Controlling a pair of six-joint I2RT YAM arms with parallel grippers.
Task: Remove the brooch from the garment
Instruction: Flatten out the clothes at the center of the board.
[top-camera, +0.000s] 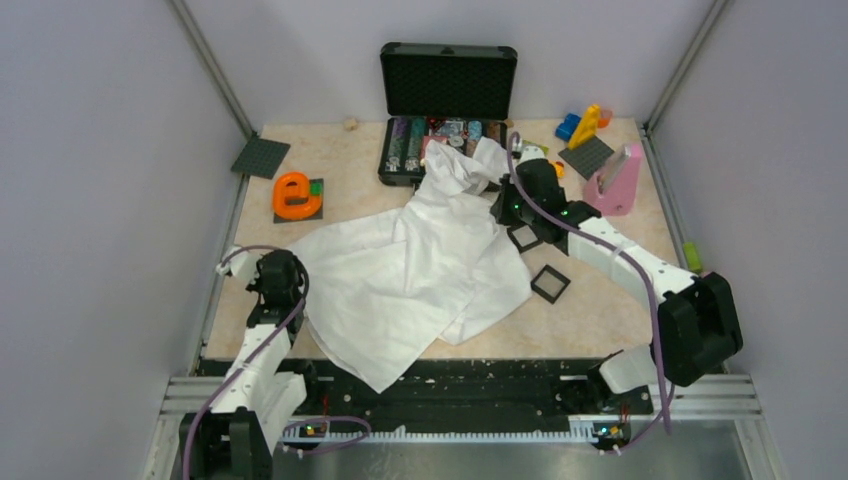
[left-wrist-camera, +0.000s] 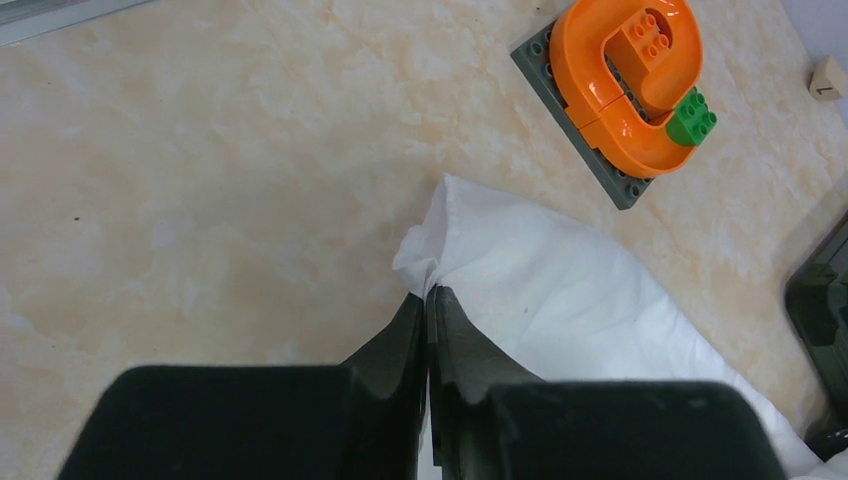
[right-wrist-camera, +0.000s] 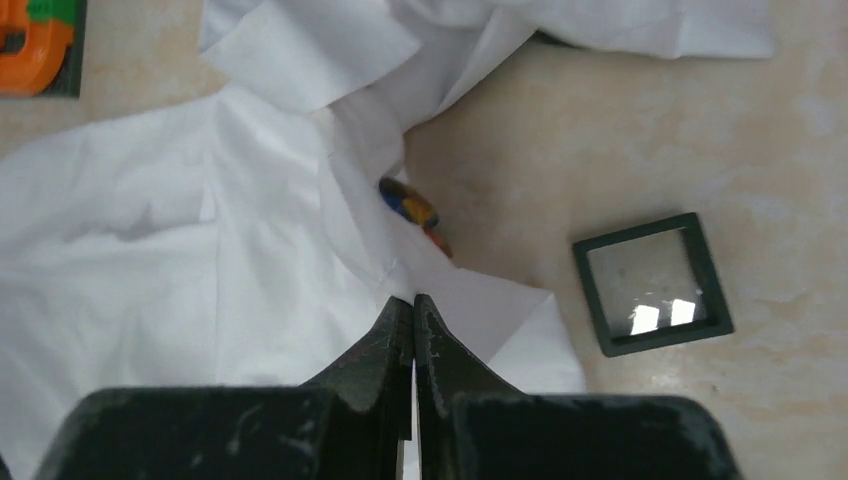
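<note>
Rail (top-camera: 430, 400) w/ both arm bases at near table edge. L gripper (left-wrist-camera: 428, 295): fingers pressed together, pinching a corner of the white shirt (top-camera: 400, 270) at its left side. Shirt lies crumpled across mid-table, far end draped over front of open black case (top-camera: 447, 110). R gripper (right-wrist-camera: 413, 300): fingers closed on a shirt fold near its right edge. Brooch (right-wrist-camera: 410, 212) sits just beyond those fingertips, on the cloth edge next to bare table; seen at an angle, orange/blue visible, attachment can't tell. Two black square frames (top-camera: 550, 283) on table right of shirt. Orange curved block (top-camera: 295, 195) on grey plate, far left. Coloured blocks (top-camera: 583, 125) far right corner.
</note>
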